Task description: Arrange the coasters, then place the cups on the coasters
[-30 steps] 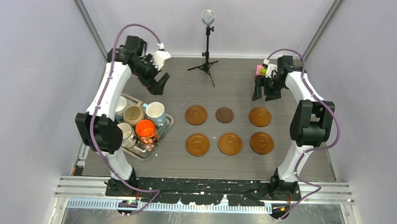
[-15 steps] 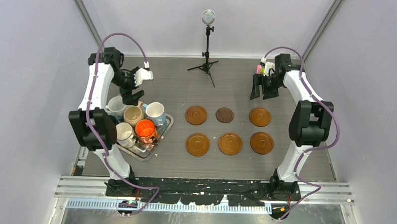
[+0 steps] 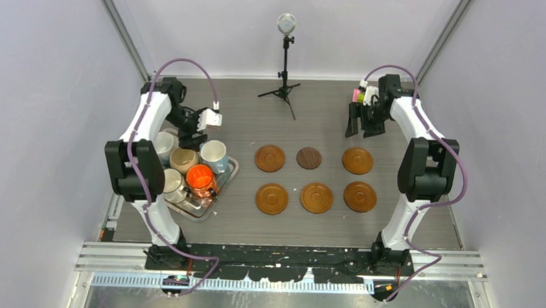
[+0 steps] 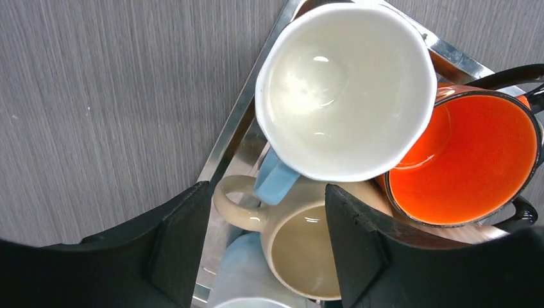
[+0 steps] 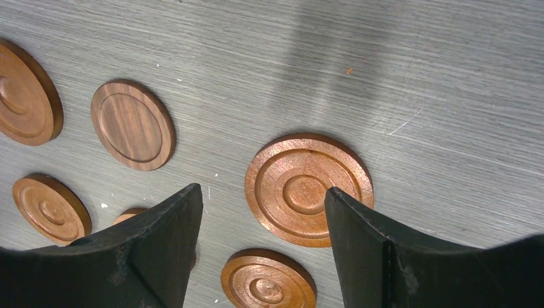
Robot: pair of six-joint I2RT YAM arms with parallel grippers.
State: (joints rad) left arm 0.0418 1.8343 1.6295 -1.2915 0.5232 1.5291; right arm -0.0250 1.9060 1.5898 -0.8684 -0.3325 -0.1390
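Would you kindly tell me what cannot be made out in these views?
Top view: the left arm covers the tray's left side, so its mugs cannot be counted.
Left wrist view: a finger and the light blue mug partly hide the beige mug; the bottom edge cuts a pale mug.
Right wrist view: a finger hides most of one coaster.

- The right gripper (image 5: pixel 263 192) holds nothing, its fingers (image 5: pixel 160 237) apart.
- A brown coaster (image 5: pixel 308 189) lies on the grey table (image 5: pixel 417 77) between them.
- A darker coaster (image 5: pixel 133 125) lies further left.
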